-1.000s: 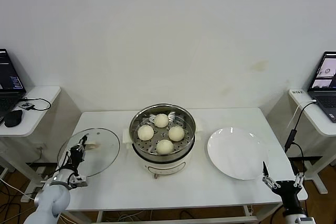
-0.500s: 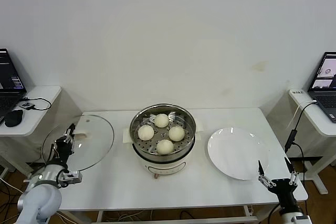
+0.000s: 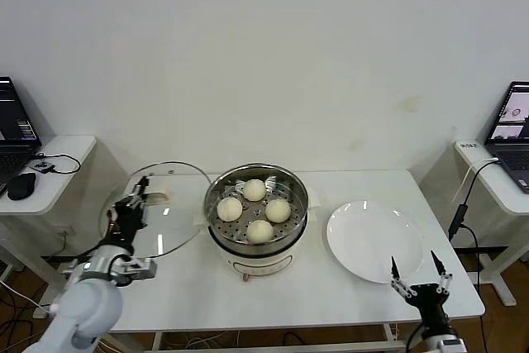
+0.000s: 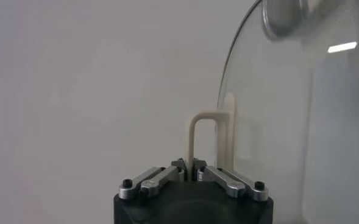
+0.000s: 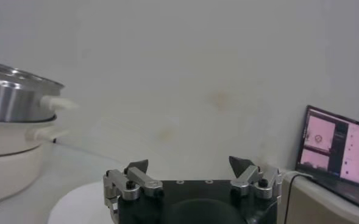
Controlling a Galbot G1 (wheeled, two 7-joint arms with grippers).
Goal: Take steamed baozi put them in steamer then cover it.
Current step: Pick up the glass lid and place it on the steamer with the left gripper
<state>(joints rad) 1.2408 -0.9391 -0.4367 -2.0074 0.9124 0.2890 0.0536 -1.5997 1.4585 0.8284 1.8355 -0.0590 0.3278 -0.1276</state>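
Gripping the cream handle of the cover, the left gripper holds the glass lid lifted and tilted above the left part of the tabletop, its near edge just beside the steamer but not over it. From the left wrist view the gripper's fingers are pinched together on the thin loop of the handle, with the clear pane of the cover rising alongside and a shiny metal piece showing through its rim. The steamer stands at the middle of the tabletop on its white base, uncovered, and all four steamed baozi sit on the perforated tray inside, spaced in a diamond and apart from one another. A white plate lies to the steamer's right, near it without touching. The right gripper hangs low at the front right edge of the tabletop, just in front of the plate, its fingers spread wide and holding nothing; the right wrist view shows the two fingertips well apart, with the steamer's steel wall off to one side. Laptops rest on side desks at either end.
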